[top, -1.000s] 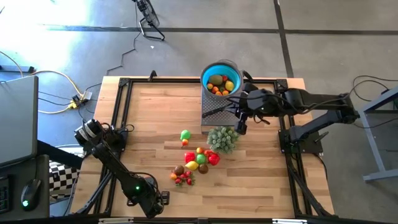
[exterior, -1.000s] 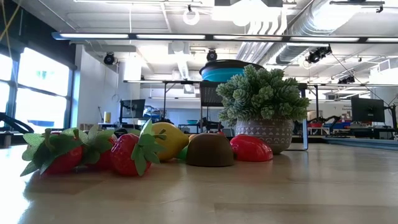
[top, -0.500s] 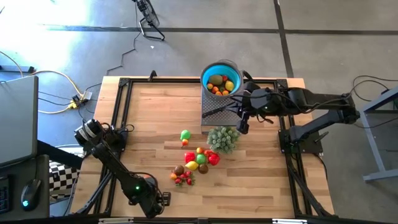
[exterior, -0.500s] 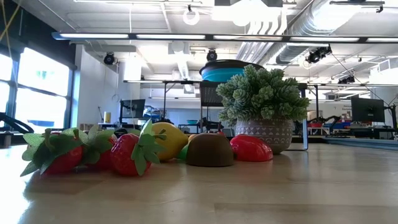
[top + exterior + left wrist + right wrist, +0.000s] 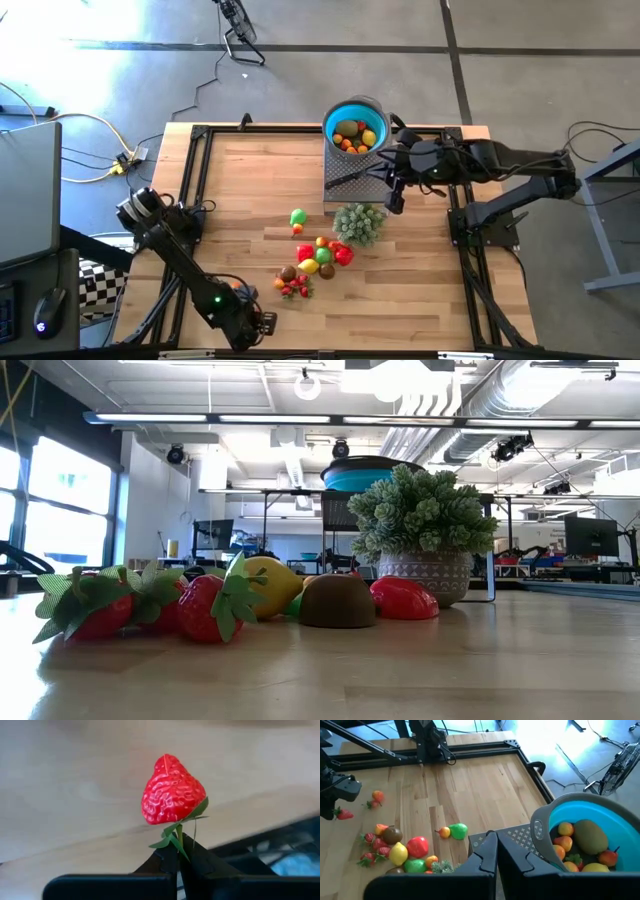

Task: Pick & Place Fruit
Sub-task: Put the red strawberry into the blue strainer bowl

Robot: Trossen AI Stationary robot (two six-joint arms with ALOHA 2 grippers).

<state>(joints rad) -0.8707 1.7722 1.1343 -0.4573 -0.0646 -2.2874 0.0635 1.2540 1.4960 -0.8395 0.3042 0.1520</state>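
My left gripper (image 5: 265, 322) is at the table's near edge, left of centre, shut on a red toy strawberry (image 5: 172, 790), which also shows in the right wrist view (image 5: 343, 813). My right gripper (image 5: 393, 205) is shut and touches nothing. It hovers over the grey perforated stand (image 5: 345, 175), below the blue bowl (image 5: 355, 125). The bowl sits on that stand and holds several fruits (image 5: 580, 837). A pile of fruits (image 5: 318, 255) lies mid-table, with a green pear (image 5: 298, 217) to its far left. The low view shows the pile (image 5: 230, 600) but no gripper. My left gripper pinches the strawberry by its green leaf cap (image 5: 175, 840), between the two fingertips (image 5: 165, 862). The red berry juts out beyond the fingers, its pointed end away from them. It appears lifted clear of the wood.
A pale green bushy plant in a pot (image 5: 358, 222) stands between my right gripper and the fruit pile. Two small orange fruits (image 5: 376, 797) lie near my left gripper. A black frame (image 5: 200, 135) borders the table. There is bare wood (image 5: 240, 190) on the left half.
My right gripper has barely moved and has stayed shut. My left arm's joints have shifted slightly while its gripper stayed near the near edge.
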